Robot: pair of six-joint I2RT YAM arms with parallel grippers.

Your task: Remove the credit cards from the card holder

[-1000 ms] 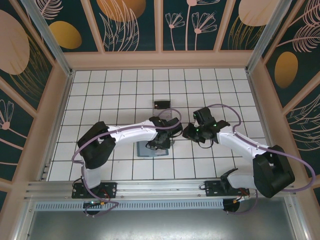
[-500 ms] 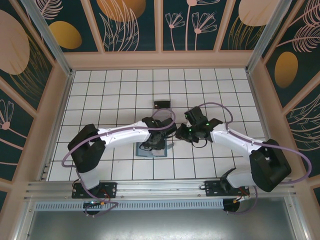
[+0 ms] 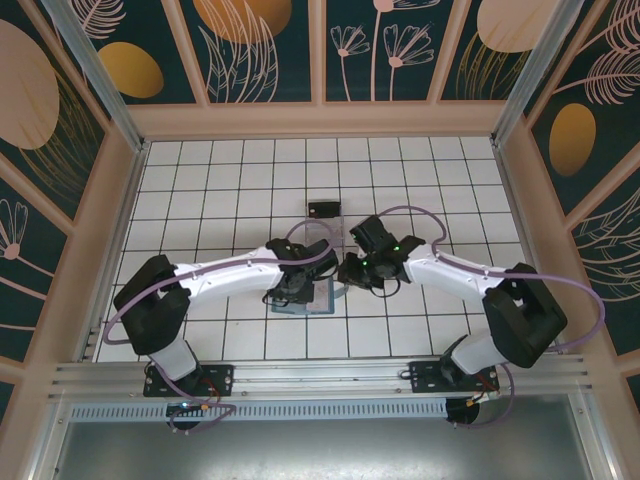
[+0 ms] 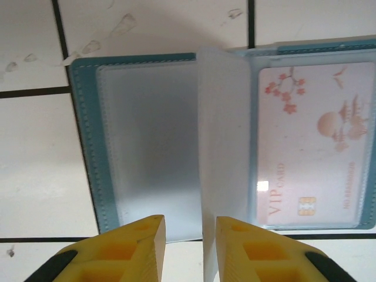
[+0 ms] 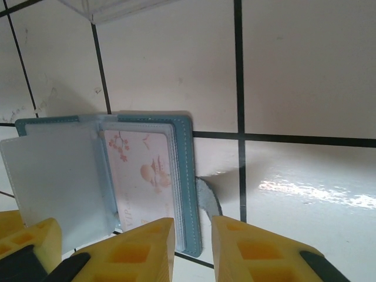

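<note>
The card holder [image 4: 88, 147] lies open on the tiles, teal with clear sleeves. A pale pink credit card [image 4: 311, 147] marked VIP sits in its right pocket. One frosted sleeve leaf [image 4: 223, 129] stands up, its lower edge between the slightly parted fingers of my left gripper [image 4: 189, 235], close to the right finger. My right gripper [image 5: 192, 235] is narrowly open over the holder's right edge [image 5: 185, 176], beside the pink card [image 5: 147, 176]. From above, both grippers [image 3: 298, 285] [image 3: 345, 275] meet over the holder [image 3: 305, 303]. A black card [image 3: 323, 210] lies on the tiles farther back.
A see-through plastic box [image 3: 332, 233] stands just behind the grippers, between them and the black card; its corner shows at the top of the right wrist view [image 5: 117, 9]. A grey tab [image 5: 208, 197] sticks out from the holder's right edge. White tiled floor surrounds it, walled on three sides.
Both arms have shifted left. The right gripper has come in from the right to the holder's right edge. The left gripper has stayed over the holder, its jaws a little wider.
</note>
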